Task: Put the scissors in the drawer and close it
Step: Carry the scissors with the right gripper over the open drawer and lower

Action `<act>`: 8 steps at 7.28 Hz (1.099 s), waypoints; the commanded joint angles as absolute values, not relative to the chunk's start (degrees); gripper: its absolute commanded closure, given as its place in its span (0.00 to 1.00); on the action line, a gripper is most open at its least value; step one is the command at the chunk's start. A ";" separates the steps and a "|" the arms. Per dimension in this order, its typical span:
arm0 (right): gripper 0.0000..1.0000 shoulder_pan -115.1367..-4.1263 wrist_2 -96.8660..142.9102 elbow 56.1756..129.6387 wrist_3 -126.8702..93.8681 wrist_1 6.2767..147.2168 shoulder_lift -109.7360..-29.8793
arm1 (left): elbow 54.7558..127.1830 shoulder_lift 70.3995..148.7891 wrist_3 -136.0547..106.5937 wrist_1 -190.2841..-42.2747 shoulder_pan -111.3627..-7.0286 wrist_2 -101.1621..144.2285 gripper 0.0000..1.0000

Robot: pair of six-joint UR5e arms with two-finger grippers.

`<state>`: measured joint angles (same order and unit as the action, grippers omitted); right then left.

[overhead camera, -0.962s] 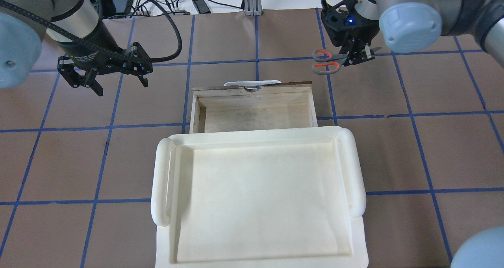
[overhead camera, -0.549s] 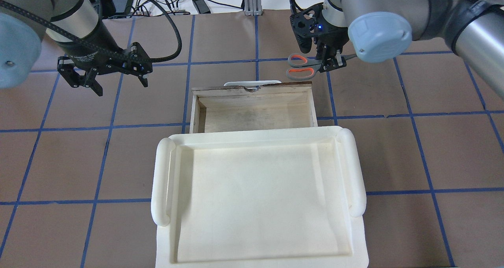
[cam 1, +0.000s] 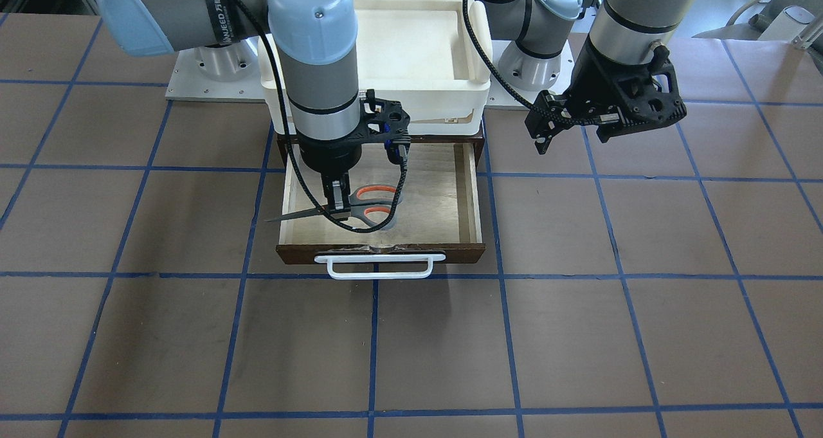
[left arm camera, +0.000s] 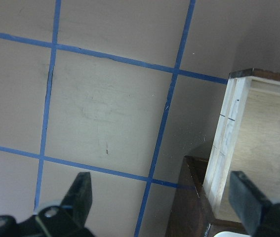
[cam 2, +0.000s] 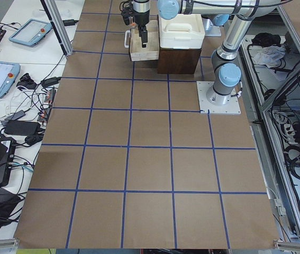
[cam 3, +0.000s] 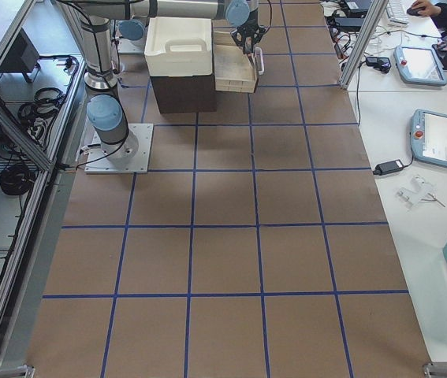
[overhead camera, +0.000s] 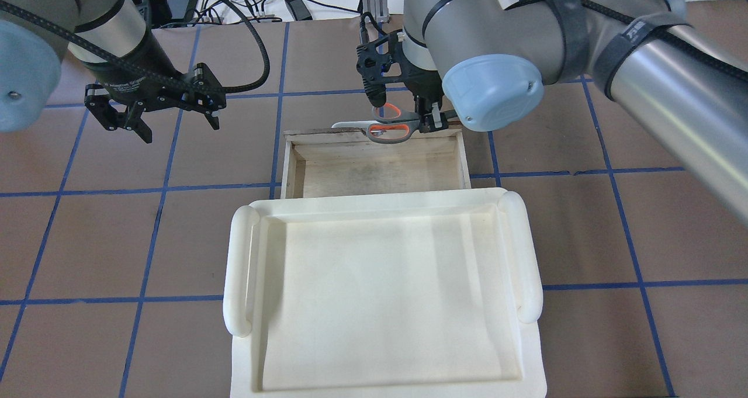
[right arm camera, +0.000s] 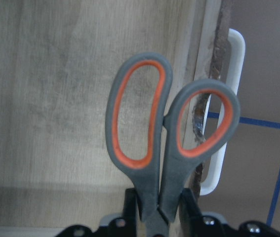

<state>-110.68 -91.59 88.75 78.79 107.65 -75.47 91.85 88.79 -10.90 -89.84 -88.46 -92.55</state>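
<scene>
**Two arms up, scissors over the open drawer**

You have the right arm reaching in from the upper right of the overhead view, wrist pointing straight down. The right gripper (overhead camera: 429, 120) is clamped on the scissors (overhead camera: 388, 130) near the pivot. They hang level above the drawer (cam 1: 472, 193), close to its front. In the front view the blade tip pokes past its left wall. At upper left, the left gripper (overhead camera: 180, 128) points down over the table, fingers spread wide and holding nothing.
</scene>
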 commanded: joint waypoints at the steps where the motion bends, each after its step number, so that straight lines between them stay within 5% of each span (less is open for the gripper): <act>1: 1.00 -113.10 -91.58 88.95 77.61 107.93 -73.66 | 91.85 88.77 -10.90 -89.83 -88.51 -92.55 0.00; 6: 1.00 -114.78 -91.23 89.12 72.44 107.58 -71.02 | 91.85 88.86 -10.90 -89.82 -88.51 -92.55 0.00; 8: 0.82 -114.87 -91.23 89.12 71.89 107.67 -70.40 | 91.85 88.77 -10.90 -89.82 -88.51 -92.55 0.00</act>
<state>-114.80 -91.25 89.10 72.37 107.65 -70.74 91.84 88.85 -10.90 -89.83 -88.50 -92.55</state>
